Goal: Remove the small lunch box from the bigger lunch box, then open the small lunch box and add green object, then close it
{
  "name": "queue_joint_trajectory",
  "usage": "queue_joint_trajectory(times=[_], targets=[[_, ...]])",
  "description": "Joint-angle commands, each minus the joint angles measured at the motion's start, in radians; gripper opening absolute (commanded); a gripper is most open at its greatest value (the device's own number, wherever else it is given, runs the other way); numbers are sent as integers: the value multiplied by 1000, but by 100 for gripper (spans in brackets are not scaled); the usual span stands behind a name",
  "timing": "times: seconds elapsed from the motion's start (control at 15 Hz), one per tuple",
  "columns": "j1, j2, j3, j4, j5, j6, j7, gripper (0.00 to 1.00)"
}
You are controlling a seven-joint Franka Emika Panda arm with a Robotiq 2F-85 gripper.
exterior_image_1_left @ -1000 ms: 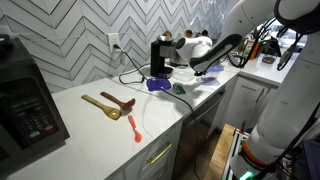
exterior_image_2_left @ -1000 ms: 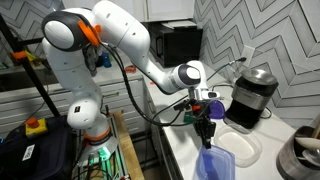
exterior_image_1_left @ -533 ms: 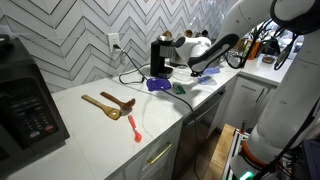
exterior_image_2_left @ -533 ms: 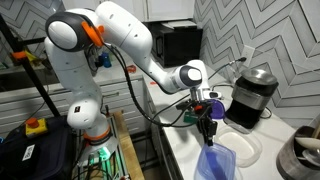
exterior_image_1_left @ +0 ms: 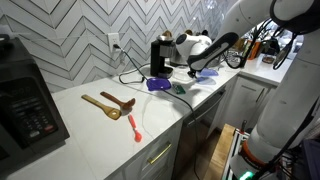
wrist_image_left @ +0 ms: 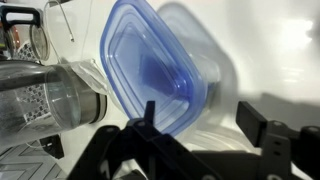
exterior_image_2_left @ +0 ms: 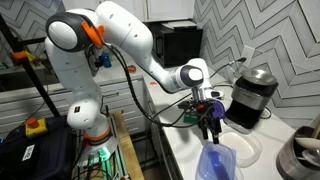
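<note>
Jaws wide, nothing clamped; small lunch box (wrist_image_left: 160,70) sits flat on its base just beyond them, off-centre toward left of wrist view, long axis running near-to-far.

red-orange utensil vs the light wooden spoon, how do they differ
The red-orange utensil is bright and slim; the light wooden spoon is tan and broader. The red-orange utensil lies nearer the front edge of the counter, the light wooden spoon farther back. Both lie flat.
</note>
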Motion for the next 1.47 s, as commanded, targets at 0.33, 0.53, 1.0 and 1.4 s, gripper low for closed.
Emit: queue_joint_trajectory(times=[0.33,0.53,1.0,1.4], targets=[[-50,-12,-60,45,234,64,-83,100],[-52,8,-63,79,365,57,-79,100],[-63,71,-75,147,479,99,-51,92],[-69,124,-94,175,494,148,-63,70]])
